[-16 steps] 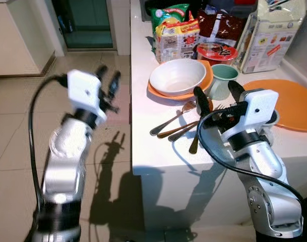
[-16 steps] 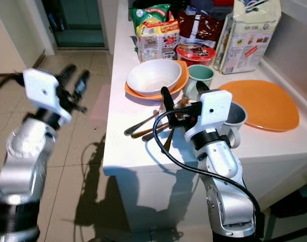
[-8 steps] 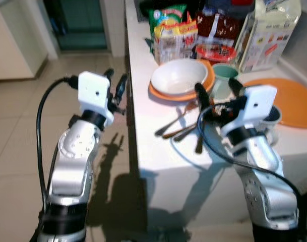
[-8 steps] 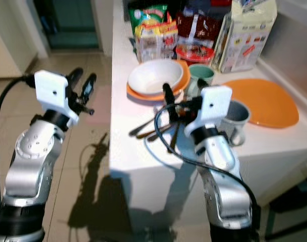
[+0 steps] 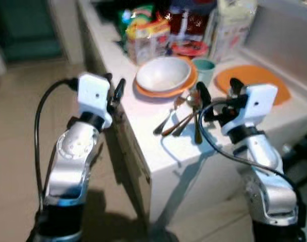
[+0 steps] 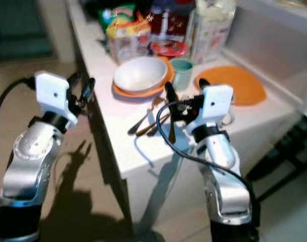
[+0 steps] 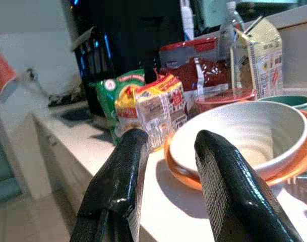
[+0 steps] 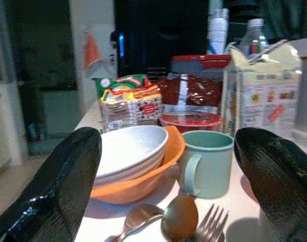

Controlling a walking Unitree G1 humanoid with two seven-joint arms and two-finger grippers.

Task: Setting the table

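Blurring cutlery (image 5: 181, 118) beside right gripper (image 5: 217, 93)

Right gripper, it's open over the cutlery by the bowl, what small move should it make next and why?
Probably lower the right gripper onto the cutlery. It hangs open just above the spoons and fork lying loose on the counter in front of the white bowl, holding nothing. The left gripper sits at the counter's edge, further from the cutlery.
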